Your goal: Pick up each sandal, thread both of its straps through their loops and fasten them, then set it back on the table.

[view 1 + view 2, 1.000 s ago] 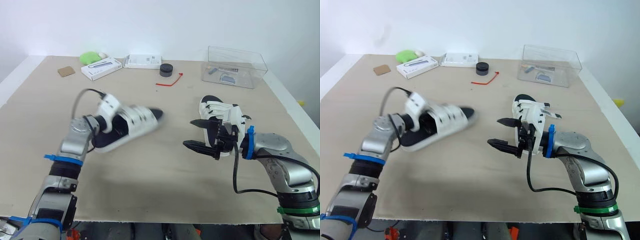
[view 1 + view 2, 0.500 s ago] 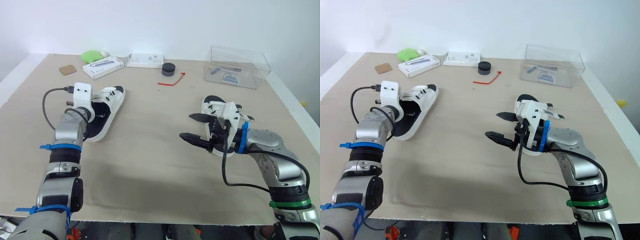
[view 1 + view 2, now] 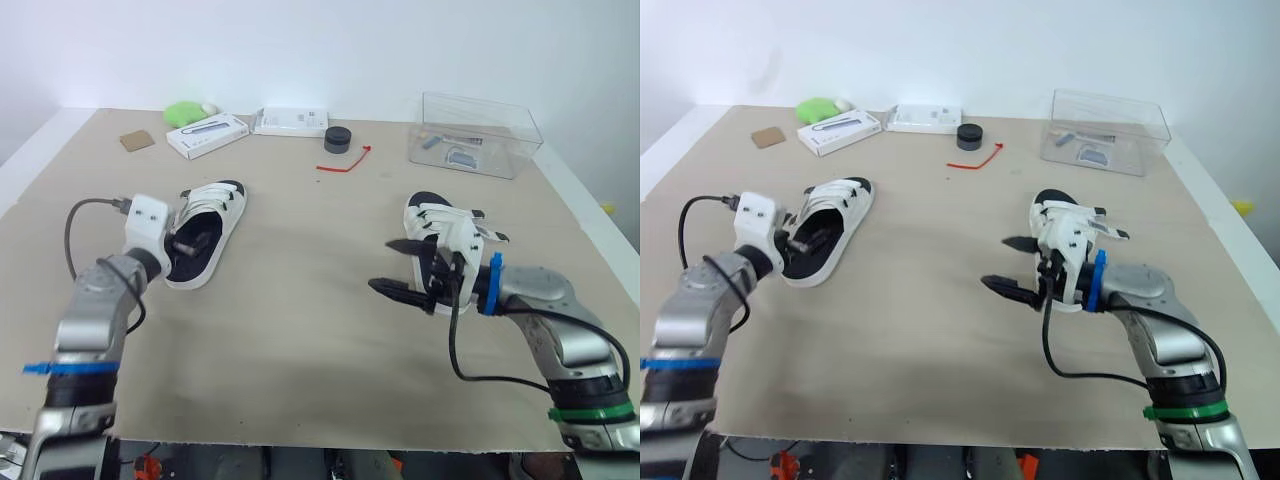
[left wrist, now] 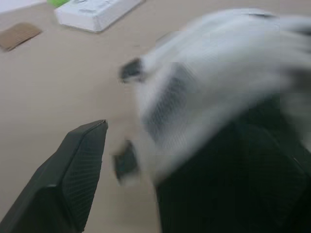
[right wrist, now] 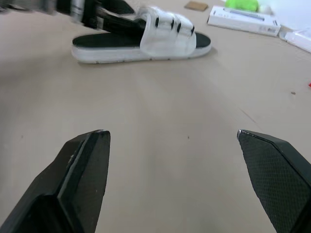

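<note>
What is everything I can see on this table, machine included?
left sandal: one, white and black, table's left
right sandal: one, white and black, table's right
clear box: one, transparent, far right
white boxes: two, white, far edge
green object: one, green, far left
cardboard square: one, brown, far left
black puck: one, black, far middle
red tie: one, red, beside the puck
table: one, beige, underneath
left claw: one, black, at left sandal
right claw: one, black, open, by right sandal

The right arm is bent at the elbow, forearm turned inward, the right gripper (image 3: 384,265) pointing across toward the robot's left with fingers spread wide, while the left arm reaches forward, the left gripper (image 3: 183,241) seemingly parted too.
</note>
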`<state>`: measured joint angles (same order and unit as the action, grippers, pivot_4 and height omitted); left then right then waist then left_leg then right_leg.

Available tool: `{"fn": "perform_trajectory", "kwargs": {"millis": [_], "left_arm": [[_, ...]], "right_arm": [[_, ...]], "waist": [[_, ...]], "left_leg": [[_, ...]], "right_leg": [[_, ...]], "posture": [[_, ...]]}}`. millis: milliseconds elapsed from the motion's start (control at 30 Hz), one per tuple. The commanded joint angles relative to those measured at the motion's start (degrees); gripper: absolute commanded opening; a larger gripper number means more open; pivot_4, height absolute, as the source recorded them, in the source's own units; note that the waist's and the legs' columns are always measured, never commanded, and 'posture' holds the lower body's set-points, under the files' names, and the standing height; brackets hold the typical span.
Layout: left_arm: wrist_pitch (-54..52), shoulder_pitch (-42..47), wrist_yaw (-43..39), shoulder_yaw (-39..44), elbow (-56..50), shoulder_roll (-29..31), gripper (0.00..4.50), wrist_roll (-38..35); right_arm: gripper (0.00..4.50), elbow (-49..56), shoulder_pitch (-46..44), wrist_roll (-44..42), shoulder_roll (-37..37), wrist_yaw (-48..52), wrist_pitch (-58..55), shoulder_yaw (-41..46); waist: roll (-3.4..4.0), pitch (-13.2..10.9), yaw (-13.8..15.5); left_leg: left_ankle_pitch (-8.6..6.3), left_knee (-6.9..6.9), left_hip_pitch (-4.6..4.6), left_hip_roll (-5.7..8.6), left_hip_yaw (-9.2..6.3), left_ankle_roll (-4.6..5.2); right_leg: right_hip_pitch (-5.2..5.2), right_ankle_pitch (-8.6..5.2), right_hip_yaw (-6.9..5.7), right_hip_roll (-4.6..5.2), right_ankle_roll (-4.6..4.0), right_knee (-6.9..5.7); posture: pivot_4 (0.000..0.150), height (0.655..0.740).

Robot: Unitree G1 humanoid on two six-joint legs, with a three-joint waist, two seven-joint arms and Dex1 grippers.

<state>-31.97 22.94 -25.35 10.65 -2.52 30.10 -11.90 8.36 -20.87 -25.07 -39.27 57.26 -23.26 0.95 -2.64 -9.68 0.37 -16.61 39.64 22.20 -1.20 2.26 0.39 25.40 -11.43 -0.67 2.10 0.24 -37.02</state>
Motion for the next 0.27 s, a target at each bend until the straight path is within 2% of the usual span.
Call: {"fn": "perform_trajectory", "kwargs": {"millis": [33, 167, 267], "left_arm": [[-0.4, -5.5, -8.7, 3.5, -13.0, 4.5, 4.42, -7.0], [3.3, -15.2, -24.1, 3.4, -20.5, 14.9, 4.42, -10.8], [6.0, -20.4, -31.1, 3.2, -24.4, 19.2, 4.42, -13.1]], "right_arm": [[4.50, 2.5, 2.0, -0.9, -1.5, 1.1, 1.5, 2.7], [4.50, 3.7, 5.7, -1.6, -3.7, 4.1, 2.7, 3.8], [4.50, 3.2, 7.0, -1.4, -5.6, 6.4, 3.5, 3.8]], "waist": [[0.01, 0.0, 0.1], [0.11, 0.0, 0.0], [0.21, -0.1, 0.0]], "left_leg": [[0.00, 0.01, 0.00, 0.00, 0.00, -0.01], [0.16, 0.04, -0.27, -0.02, 0.02, -0.08], [0.19, 0.02, -0.55, -0.11, 0.11, -0.07]], "right_leg": [[0.00, 0.00, 0.00, 0.00, 0.00, 0.00], [-0.18, 0.04, 0.09, -0.17, -0.04, -0.02], [-0.31, -0.04, 0.14, -0.49, -0.07, -0.07]], "posture": [[0.150, 0.7400], [0.150, 0.7400], [0.150, 0.7400]]}}
